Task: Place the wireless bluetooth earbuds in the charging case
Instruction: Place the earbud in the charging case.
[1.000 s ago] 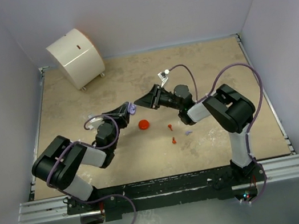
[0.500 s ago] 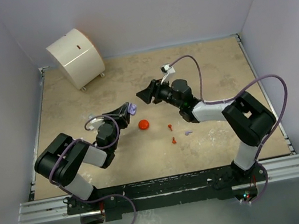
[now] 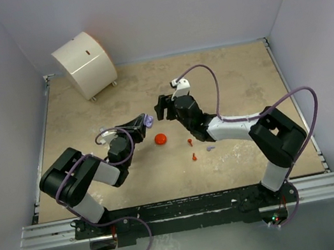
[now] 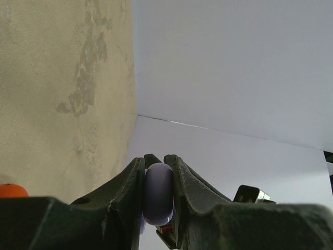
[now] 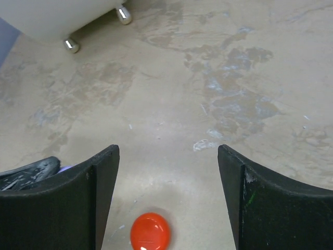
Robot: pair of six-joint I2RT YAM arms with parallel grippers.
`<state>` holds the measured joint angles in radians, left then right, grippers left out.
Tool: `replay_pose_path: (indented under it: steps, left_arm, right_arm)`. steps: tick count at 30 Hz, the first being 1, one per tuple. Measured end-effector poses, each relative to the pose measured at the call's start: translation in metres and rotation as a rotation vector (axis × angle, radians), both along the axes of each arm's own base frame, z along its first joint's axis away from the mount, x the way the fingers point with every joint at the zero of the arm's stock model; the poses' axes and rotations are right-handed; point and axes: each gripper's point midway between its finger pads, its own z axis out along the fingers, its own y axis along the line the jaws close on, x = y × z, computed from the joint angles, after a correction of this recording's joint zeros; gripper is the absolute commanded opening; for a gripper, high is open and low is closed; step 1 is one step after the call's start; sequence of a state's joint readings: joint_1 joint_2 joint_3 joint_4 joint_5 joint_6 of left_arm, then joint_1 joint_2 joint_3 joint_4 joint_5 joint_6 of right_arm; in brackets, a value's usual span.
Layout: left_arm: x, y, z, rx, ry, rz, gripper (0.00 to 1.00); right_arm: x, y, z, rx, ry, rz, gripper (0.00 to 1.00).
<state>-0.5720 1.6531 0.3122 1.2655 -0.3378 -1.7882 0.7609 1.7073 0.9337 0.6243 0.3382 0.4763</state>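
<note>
Left wrist showing left end effector (image 4: 158,161) clenching lilac charging case (image 4: 158,200); right end effector (image 5: 167,156) gaping; lilac earbud (image 3: 210,148) likely handling light, slippery, so pinching stem.

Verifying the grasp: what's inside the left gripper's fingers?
A smooth lilac rounded plastic piece, pinched edge-on in the left gripper. Its lower part is covered by the black fingers, so its full shape and any contents can't be seen.

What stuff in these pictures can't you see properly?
Lilac case, left wrist view: the left hand covers its sides, so open or shut is unclear.
Red case, same view: mostly hidden behind that hand.
Red earbuds, top view: too small to show shape.
White drum, right wrist view: cut off by the top edge.
</note>
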Motion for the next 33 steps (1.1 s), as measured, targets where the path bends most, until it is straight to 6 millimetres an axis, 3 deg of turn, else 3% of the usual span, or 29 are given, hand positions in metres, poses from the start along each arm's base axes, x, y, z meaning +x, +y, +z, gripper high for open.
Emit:
replay_pose_path:
  steps: [5,15,26,33]
  left_arm:
    - [0.0,0.0,0.0,0.001,0.002,-0.002,0.0]
    - [0.003,-0.005,0.006,-0.009,-0.012,-0.013,0.0]
    - [0.003,-0.006,0.007,-0.009,-0.011,-0.02,0.0]
    - [0.003,-0.006,0.007,-0.009,-0.011,-0.021,0.0]
  right_arm:
    - [0.001,-0.01,-0.006,-0.031,0.001,-0.041,0.83]
    - [-0.014,-0.009,-0.018,-0.072,0.005,-0.02,0.84]
    - [-0.018,-0.004,0.003,-0.038,-0.038,-0.008,0.84]
    - [-0.02,-0.001,0.004,-0.036,-0.043,0.0,0.84]
